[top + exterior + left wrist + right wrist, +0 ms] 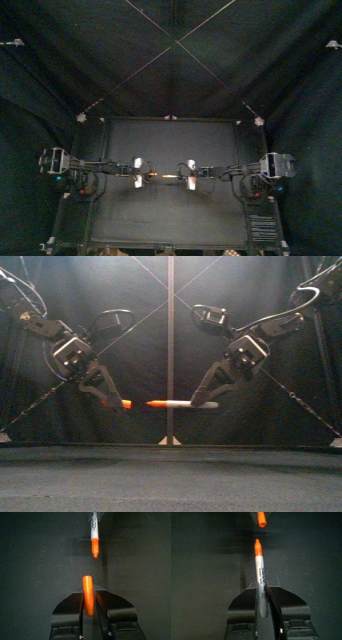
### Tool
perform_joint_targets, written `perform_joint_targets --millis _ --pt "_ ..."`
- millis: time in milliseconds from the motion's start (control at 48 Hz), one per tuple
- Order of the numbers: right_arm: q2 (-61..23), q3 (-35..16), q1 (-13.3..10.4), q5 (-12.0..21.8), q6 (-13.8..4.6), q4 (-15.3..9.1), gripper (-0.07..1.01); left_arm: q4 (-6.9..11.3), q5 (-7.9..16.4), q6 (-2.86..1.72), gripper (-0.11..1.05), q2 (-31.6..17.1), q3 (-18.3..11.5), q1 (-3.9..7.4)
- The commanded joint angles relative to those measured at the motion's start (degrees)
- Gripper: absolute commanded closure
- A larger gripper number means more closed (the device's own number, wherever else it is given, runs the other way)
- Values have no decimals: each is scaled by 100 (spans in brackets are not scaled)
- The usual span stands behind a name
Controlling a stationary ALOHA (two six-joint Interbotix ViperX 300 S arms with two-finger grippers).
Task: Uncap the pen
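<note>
I note a black counter [167,215] inside black curtains [80,60]. My left gripper [118,403] pinches the orange cap [126,404]; my right gripper [210,402] pinches the white pen [174,404], orange tip bare, just apart.

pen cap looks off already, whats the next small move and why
Probably draw the left gripper a little outward, in line with the pen. The orange cap, clamped in its jaws, is clear of the orange tip, but the gap is short. The right gripper grips the barrel and can hold.
</note>
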State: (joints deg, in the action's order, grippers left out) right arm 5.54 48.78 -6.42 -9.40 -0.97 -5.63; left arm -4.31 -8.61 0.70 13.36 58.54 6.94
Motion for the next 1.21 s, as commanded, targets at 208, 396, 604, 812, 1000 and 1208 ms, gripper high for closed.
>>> perform_joint_targets --millis 208,396,604,812,1000,1208 --pt "475 422 -132 -422 0 53 47 -9 -53 0 42 246 97 -44" --pt "606 571 -149 -545 0 88 47 -9 -53 0 42 246 79 -44" --pt "677 589 -149 -545 0 88 47 -9 -53 0 42 246 79 -44" --pt "694 598 -158 -545 9 70 47 -9 -53 0 42 246 44 -44" --pt "694 606 -158 -554 9 70 47 -9 -53 0 42 246 35 -44" --pt "694 598 -158 -545 9 70 47 -9 -62 0 42 246 26 -44"
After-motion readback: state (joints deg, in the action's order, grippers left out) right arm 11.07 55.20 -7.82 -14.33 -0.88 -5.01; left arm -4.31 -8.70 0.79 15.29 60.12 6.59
